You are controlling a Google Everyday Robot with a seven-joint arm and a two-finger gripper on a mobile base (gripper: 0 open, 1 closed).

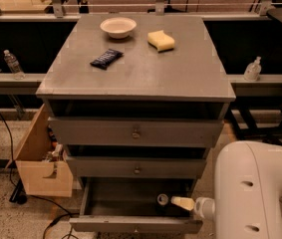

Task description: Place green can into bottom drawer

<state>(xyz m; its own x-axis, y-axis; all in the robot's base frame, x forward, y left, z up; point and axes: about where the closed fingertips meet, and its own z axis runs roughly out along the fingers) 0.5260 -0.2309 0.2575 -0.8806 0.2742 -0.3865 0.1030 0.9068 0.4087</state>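
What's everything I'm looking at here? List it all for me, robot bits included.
cabinet: one, grey, centre.
bowl: one, white, back of cabinet top.
sponge: one, yellow, cabinet top, right of bowl.
snack bar: one, dark wrapper, cabinet top, in front of bowl.
upper drawers: two, grey, above the bottom drawer.
bottom drawer: one, grey, pulled open.
green can: one, silver top showing, inside bottom drawer, right side.
water bottle: one, clear, left ledge.
pump bottle: one, pale, right ledge.
box: one, tan, floor, left of cabinet.
arm: one, white, lower right.
gripper: one, cream, in bottom drawer beside can.
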